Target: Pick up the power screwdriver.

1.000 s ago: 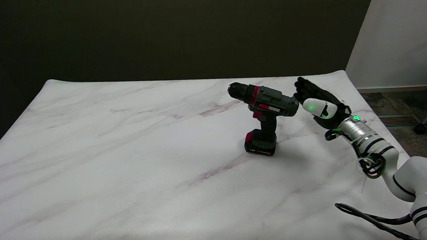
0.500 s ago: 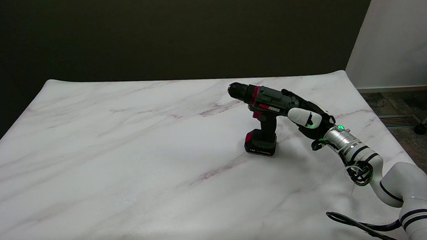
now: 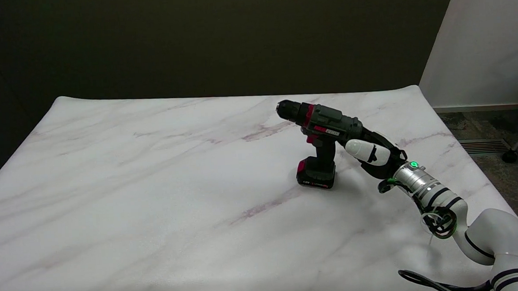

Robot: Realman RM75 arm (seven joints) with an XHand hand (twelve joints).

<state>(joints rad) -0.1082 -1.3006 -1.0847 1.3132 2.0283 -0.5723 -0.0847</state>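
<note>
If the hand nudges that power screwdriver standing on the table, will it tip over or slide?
Probably tip: the power screwdriver stands upright on its small battery base, with its long body high up, and the right hand is near that top end. It looks rigid and likely heavy for its size. The marble-patterned table seems smooth, so sliding is possible.

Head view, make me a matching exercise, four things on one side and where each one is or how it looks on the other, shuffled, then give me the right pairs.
Column one:
1. power screwdriver
2. battery pack
3. right hand
4. chuck

Column two:
A. flat on the marble table, under the handle
B. black tip pointing to the picture's left
C. standing upright on its base
D. right behind the tool's rear end, wrist light green

Pairs: 1-C, 2-A, 3-D, 4-B
</note>
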